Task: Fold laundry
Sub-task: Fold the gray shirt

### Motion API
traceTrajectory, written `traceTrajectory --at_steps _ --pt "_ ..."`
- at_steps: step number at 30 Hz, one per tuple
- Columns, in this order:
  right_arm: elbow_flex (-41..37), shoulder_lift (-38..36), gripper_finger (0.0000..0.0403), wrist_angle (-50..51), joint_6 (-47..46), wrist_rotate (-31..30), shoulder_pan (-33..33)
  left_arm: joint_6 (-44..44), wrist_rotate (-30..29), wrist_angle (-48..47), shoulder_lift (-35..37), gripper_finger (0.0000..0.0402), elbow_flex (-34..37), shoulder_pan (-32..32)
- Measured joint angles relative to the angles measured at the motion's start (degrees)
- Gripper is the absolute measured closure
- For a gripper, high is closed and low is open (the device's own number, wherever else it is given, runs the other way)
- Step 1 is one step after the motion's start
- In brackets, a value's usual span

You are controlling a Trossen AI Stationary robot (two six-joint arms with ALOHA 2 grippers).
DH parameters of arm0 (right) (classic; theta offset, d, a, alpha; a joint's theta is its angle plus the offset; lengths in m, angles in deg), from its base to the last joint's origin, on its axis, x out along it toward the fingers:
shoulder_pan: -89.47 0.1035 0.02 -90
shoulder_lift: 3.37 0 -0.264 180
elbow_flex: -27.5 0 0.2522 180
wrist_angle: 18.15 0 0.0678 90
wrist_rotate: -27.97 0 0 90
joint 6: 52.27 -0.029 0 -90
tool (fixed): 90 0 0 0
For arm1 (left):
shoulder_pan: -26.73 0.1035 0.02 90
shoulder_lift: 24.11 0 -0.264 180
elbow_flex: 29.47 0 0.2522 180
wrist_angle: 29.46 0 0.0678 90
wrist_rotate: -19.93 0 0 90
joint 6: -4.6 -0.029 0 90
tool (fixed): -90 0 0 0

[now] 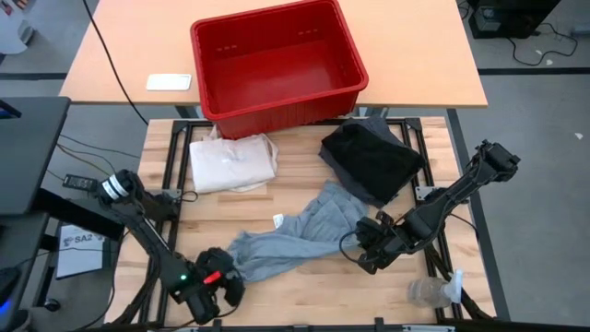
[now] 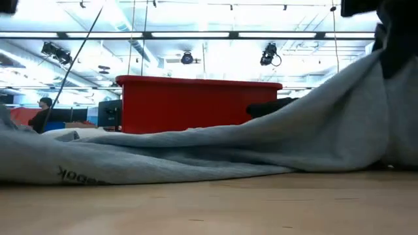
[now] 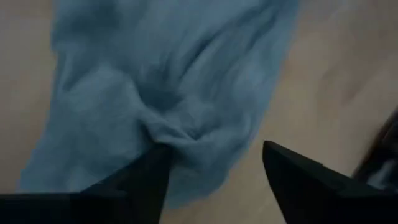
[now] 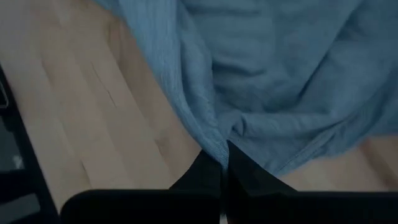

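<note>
Now the right pincer (image 4: 225,163) pinches the light grey T-shirt (image 1: 295,235); the left pincer (image 3: 214,171) stands released at its hem.

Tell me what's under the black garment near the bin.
A dark grey garment pokes out beneath the black garment, on the wooden table. Anything else underneath is covered.

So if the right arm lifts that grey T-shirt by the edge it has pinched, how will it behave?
Likely floppy: the grey T-shirt lies rumpled and bunches where the right gripper pinches it. It would probably drape and trail across the table rather than hold shape. The left gripper stands open, so that end looks free.
</note>
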Motion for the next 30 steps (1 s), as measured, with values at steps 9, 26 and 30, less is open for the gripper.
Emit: traceTrajectory --at_steps 9,26,30 --pt "-2.47 -0.02 0.0400 -3.59 -0.01 3.38 0.00 -29.52 5.80 -0.63 3.30 0.0122 -0.56 19.65" --pt "-2.47 -0.04 0.0400 -5.76 0.01 4.04 0.00 -70.56 38.31 3.59 3.31 0.0175 3.90 44.72" --pt "-2.47 -0.04 0.0400 -6.06 -0.56 2.80 0.00 -70.95 38.85 8.95 3.31 0.0183 7.14 44.01"
